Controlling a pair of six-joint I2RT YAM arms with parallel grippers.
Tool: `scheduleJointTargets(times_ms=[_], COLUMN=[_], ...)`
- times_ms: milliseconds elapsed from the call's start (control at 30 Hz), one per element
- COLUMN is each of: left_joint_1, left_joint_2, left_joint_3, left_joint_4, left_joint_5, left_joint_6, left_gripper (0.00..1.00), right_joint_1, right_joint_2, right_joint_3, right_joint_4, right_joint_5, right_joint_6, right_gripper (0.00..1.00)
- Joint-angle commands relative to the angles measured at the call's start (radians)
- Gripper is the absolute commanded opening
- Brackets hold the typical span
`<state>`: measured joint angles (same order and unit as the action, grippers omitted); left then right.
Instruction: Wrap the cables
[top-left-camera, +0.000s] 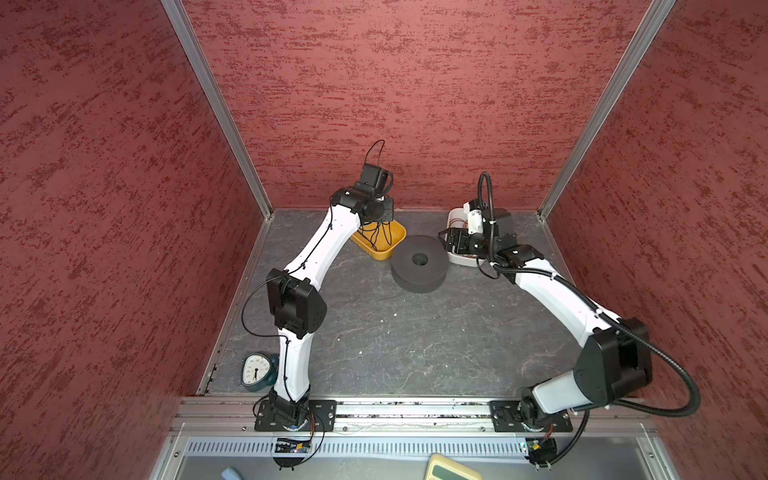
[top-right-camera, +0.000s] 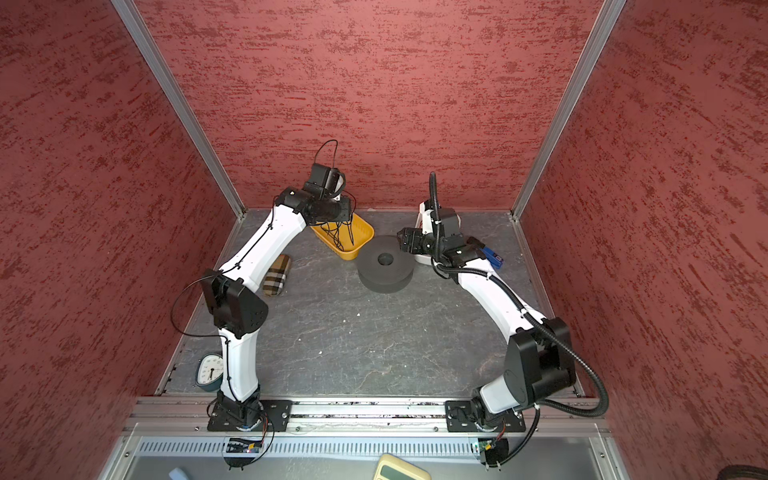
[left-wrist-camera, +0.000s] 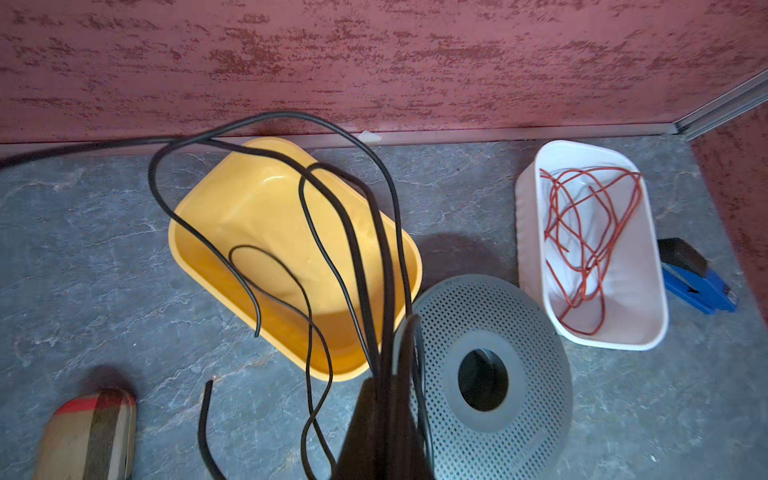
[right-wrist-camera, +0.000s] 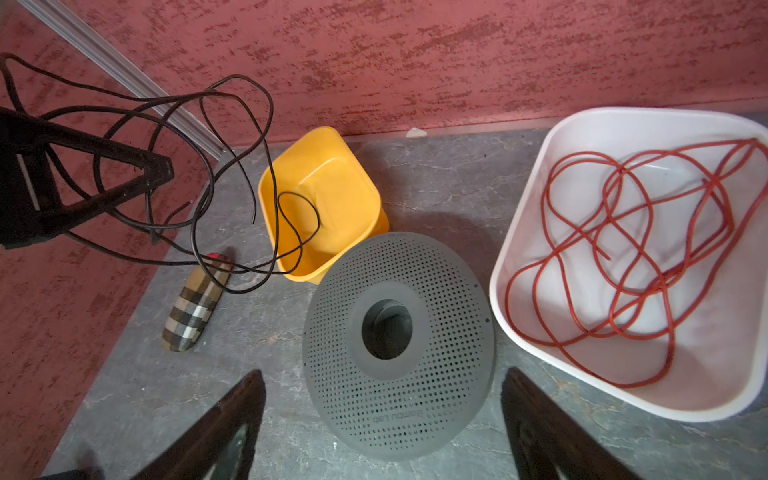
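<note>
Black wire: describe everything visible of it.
The black wire is one long, very thin, flexible strand with a matte, rubbery-looking sheath. It hangs in loose, tangled loops from the shut left hand, which pinches several strands together above the table. The lowest loops dangle over the yellow tub; whether they touch it is unclear. A free end hangs in mid-air. None of it is wound on the grey spool.

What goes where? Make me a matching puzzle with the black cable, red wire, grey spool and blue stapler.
1 black cable
2 red wire
3 grey spool
4 blue stapler

A inside the white tub
B between the two tubs
C pinched in the left gripper, dangling over the yellow tub
D beside the white tub, outside it

Pairs: 1-C, 2-A, 3-B, 4-D
</note>
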<state>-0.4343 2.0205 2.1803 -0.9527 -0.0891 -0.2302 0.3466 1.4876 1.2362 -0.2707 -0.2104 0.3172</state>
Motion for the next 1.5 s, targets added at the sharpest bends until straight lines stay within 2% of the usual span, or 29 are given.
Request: scheduleJointTargets(times_ms=[0, 167, 433, 667, 900, 1233, 1333, 1467], left_joint_1=[-0.012, -0.014, -0.020, -0.021, -0.026, -0.077, -0.087, -0.093], left_joint_2=[-0.106, -0.260, -0.541, -0.676, -0.731, -0.711, -0.706, -0.703], left_joint_3=[-0.061, -0.193, -0.449, -0.589, -0.698, -0.761, -0.777, -0.776], left_joint_4=[0.003, 0.002, 0.042, 0.040, 0.072, 0.094, 0.102, 0.104], left_joint_5=[0.003, 0.027, 0.072, 0.128, 0.168, 0.182, 0.170, 0.187], left_joint_6=[-0.012, -0.058, -0.189, -0.284, -0.408, -0.528, -0.549, -0.577], left_gripper=[0.00, 0.00, 0.00, 0.00, 0.00, 0.00, 0.00, 0.00], right_joint_1=[0.031, 0.119, 0.246, 0.372, 0.441, 0.443, 0.443, 0.443], right_joint_2=[-0.050, -0.101, -0.166, -0.218, -0.258, -0.213, -0.194, -0.160], right_joint_3=[-0.004, -0.002, 0.026, -0.003, -0.067, -0.093, -0.135, -0.133], right_joint_4=[-0.010, -0.006, -0.114, -0.163, -0.131, -0.100, -0.057, -0.042], right_joint_5=[-0.028, 0.004, 0.043, 0.031, 0.052, 0.042, 0.020, -0.039], right_joint_6=[0.020, 0.041, 0.162, 0.162, 0.152, -0.047, -0.112, -0.139], right_gripper=[0.90, 0.93, 0.88, 0.90, 0.91, 0.90, 0.87, 0.82])
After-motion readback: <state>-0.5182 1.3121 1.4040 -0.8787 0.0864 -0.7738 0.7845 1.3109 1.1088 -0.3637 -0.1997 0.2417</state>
